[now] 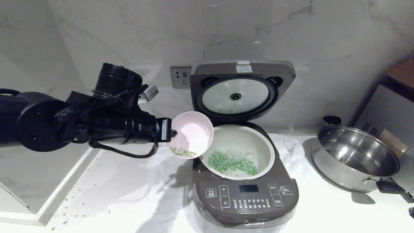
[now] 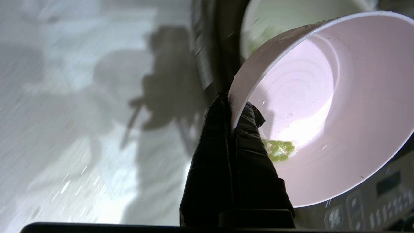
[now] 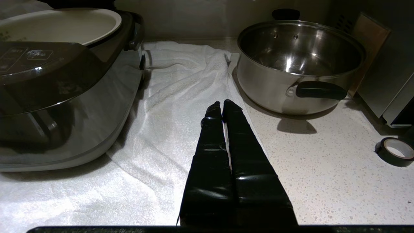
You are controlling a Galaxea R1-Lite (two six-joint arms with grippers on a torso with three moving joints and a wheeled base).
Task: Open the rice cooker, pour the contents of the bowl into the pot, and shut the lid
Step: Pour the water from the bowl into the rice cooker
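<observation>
Countertop: bowl [image 1: 192, 134] tipped, contents [image 1: 232, 162] in pot [image 1: 269, 151].

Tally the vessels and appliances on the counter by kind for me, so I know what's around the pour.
Rice cooker: 1, with its pot inside
Bowl: 1, held in the left gripper
Steel pan: 1
Tape roll: 1
Towel: 1
Total: 5
</observation>
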